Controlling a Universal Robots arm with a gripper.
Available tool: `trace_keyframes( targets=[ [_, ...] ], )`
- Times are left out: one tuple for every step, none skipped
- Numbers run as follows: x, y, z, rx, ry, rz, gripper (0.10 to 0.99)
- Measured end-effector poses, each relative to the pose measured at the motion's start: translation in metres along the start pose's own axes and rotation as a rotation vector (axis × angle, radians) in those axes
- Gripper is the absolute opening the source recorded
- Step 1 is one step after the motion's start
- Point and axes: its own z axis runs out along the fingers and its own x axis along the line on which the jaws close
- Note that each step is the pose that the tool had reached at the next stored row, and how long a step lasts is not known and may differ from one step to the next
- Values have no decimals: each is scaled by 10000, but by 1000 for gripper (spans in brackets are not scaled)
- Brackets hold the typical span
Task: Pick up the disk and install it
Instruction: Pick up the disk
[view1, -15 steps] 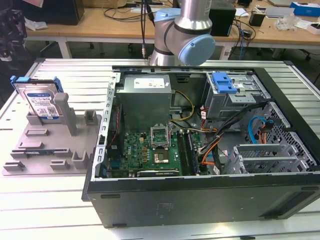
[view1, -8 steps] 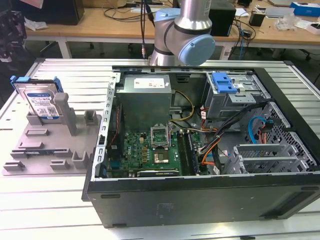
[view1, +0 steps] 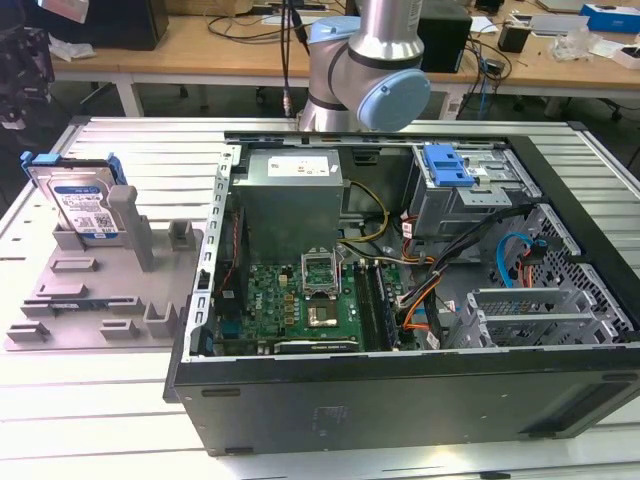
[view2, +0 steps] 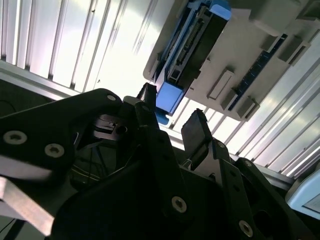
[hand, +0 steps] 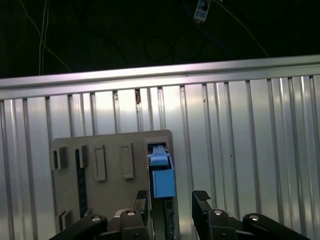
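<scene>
One disk (view1: 80, 200) stands on edge in grey tray (view1: 95, 300), at the exterior view's left, label showing, blue rails on its edges. Tray sits on slatted metal table (view1: 100, 400), just beside open PC case (view1: 400, 400). Arm (view1: 385, 60) rises behind case. In both wrist views: gripper (hand: 171, 196) above tray, fingers apart, disk's blue end lined up w/ the gap btwn them, clear of both. Disk not yet picked up.

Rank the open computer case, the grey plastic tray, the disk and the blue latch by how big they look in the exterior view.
1. computer case, by far the largest
2. grey plastic tray
3. disk, standing in the tray
4. blue latch, smallest, though it sits farther back
</scene>
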Motion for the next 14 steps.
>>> trace_keyframes(
  targets=[
    [0, 0, 7, 0, 4, -5, 482],
    [0, 1, 13, 0, 7, -13, 482],
    [0, 2, 22, 1, 11, -27, 482],
    [0, 3, 31, 2, 15, -55, 482],
    [1, 5, 35, 0, 21, -108, 482],
    [1, 6, 39, 0, 27, -179, 482],
    [1, 6, 43, 1, 36, -303, 482],
    [1, 6, 46, 1, 42, -389, 482],
    [1, 10, 50, 0, 52, -507, 482],
    [1, 12, 54, 1, 54, -538, 482],
    [2, 14, 57, 0, 56, -547, 482],
    [2, 18, 64, 1, 57, -551, 482],
    [2, 22, 74, 2, 58, -558, 482],
    [2, 23, 79, 1, 59, -561, 482]
  ],
)
